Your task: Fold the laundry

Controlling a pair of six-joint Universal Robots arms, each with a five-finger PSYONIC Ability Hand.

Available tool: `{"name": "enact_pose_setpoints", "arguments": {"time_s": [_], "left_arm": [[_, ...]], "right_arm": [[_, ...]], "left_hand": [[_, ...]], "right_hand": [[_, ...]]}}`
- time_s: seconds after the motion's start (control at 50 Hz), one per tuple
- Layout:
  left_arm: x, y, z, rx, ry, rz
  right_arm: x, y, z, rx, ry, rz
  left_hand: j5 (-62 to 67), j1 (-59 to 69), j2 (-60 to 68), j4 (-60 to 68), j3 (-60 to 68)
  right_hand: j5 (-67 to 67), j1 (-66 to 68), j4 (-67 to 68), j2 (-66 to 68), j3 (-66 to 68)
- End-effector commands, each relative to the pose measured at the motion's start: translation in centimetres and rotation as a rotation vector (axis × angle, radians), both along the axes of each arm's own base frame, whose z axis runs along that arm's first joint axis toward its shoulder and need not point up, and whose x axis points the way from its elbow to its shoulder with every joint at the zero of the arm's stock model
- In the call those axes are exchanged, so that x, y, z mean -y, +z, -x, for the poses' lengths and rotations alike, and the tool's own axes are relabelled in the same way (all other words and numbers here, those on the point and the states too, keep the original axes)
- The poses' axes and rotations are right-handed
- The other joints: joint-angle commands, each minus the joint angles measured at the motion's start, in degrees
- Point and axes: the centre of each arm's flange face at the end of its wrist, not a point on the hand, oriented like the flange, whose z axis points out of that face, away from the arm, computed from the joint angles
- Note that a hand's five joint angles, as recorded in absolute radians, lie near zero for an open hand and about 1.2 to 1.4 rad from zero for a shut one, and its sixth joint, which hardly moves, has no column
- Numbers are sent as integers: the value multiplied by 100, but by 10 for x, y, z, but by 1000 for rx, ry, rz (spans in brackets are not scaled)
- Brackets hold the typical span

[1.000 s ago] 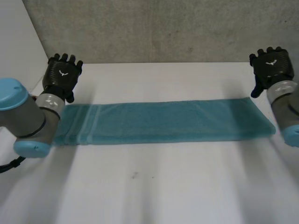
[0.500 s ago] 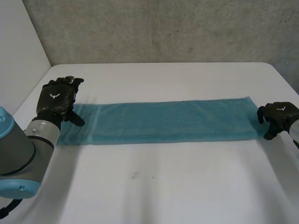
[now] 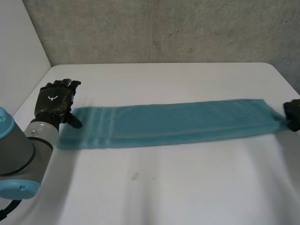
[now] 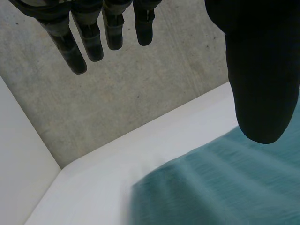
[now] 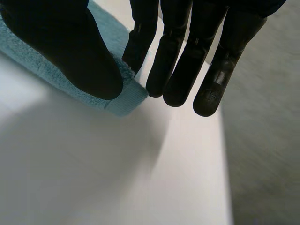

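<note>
Left hand is held wide, fingers straight, over the left end of the teal towel. Right hand pinches the towel's right end near the desk's right edge. Bare desk lies on the near and far sides of the towel.

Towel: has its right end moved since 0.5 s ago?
Yes. The towel has shifted to the right: its right end slid toward the table edge, pinched by the right hand.

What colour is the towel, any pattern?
Teal towel, with paler bands across the end by the left hand; clearest in the head view.
</note>
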Motion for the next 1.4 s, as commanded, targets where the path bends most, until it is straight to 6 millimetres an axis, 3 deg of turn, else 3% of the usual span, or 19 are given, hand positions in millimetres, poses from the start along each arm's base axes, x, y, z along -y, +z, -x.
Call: {"name": "enact_pose_setpoints", "arguments": {"time_s": [0.02,0.1,0.24,0.26,0.28,0.34,0.36,0.42,0.52,0.6,0.72,0.82,0.9,0.94,0.96,1.08,1.2,1.32,1.4], "left_arm": [[-1,0,1,1,-1,-3],[-1,0,1,1,-1,-4],[-3,0,1,1,-1,-4],[-3,0,1,1,-1,-4],[-3,0,1,1,-1,-3],[-2,1,0,0,2,-1],[-2,1,0,0,2,-1],[-2,1,0,0,2,0],[-2,1,0,0,4,0],[-1,1,-1,0,5,2],[-1,1,-1,-1,5,3],[0,0,-2,0,8,2],[0,0,-2,0,7,2],[0,-1,-2,0,7,-1],[-1,-1,-1,1,4,-3],[-3,-2,4,4,-19,-5],[-6,-1,17,20,-83,3],[-24,-17,51,120,-287,-22],[-28,-33,56,227,-352,-51]], "right_arm": [[19,8,61,-200,-236,10],[22,19,66,-249,-253,37],[21,63,-3,-69,-115,192],[19,67,-19,-44,-76,207],[8,79,-73,21,69,243],[-9,89,-128,58,225,272],[-24,95,-160,74,320,293],[-46,103,-204,100,447,319],[-114,80,-311,143,741,304],[-155,60,-359,162,878,291],[-201,14,-400,164,1025,230],[-213,-1,-404,162,1053,187],[-209,20,-398,174,1009,206],[-209,27,-395,177,995,208],[-201,46,-380,183,921,209],[-154,69,-317,216,678,159],[-141,63,-256,247,531,52],[-143,44,-217,232,450,-38],[-144,35,-196,230,409,-84]], "left_hand": [[-278,-146,-174,-193,-243],[-278,-146,-174,-193,-243],[-278,-146,-174,-193,-243],[-278,-146,-174,-193,-243],[-278,-146,-174,-193,-243],[-278,-146,-174,-193,-243],[-278,-146,-174,-193,-243],[-278,-146,-174,-193,-243],[-278,-146,-174,-193,-243],[-278,-146,-174,-193,-243],[-278,-146,-174,-193,-243],[-278,-146,-174,-193,-243],[-278,-146,-174,-193,-243],[-278,-146,-174,-193,-243],[-278,-146,-174,-193,-243],[-257,-125,-153,-172,-222],[263,395,368,349,299],[1391,1523,1495,1476,1426],[1577,1709,1681,1662,1612]], "right_hand": [[1489,2595,1169,1246,1229],[1489,2595,1169,1246,1229],[1489,2595,1169,1246,1229],[1489,2595,1169,1246,1229],[1489,2595,1169,1246,1229],[1489,2595,1169,1246,1229],[1489,2595,1169,1246,1229],[1489,2595,1169,1246,1229],[1489,2595,1169,1246,1229],[1489,2595,1169,1246,1229],[1489,2595,1169,1246,1229],[1489,2595,1169,1246,1229],[-4490,-3383,-4809,-4733,-4749],[-5176,-4070,-5496,-5419,-5436],[-5511,-4405,-5831,-5754,-5771],[-5511,-4405,-5831,-5754,-5771],[-5511,-4405,-5831,-5754,-5771],[-5511,-4405,-5831,-5754,-5771],[-5511,-4405,-5831,-5754,-5771]]}}
